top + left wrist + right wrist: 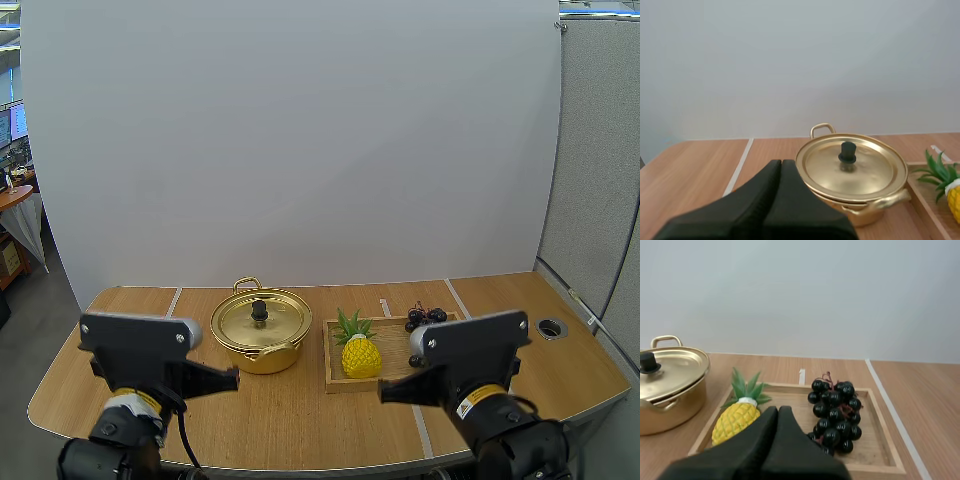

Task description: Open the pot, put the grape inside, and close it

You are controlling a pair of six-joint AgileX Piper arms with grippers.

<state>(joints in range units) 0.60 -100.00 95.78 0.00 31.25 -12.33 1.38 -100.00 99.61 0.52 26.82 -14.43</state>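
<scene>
Left gripper (236, 378) and right gripper (382, 394) are clenched empty; the lidded pot (262, 330) stands beside the wooden tray (328, 356), grapes (425, 318) in its far right corner.

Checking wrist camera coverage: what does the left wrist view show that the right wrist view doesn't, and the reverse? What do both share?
Left wrist view alone of the two: the left gripper, shut, near the pot. Right wrist view alone: the right gripper, shut, and the grapes lying in the wooden tray. Both: the pot with its lid on, the pineapple, that tray.
</scene>
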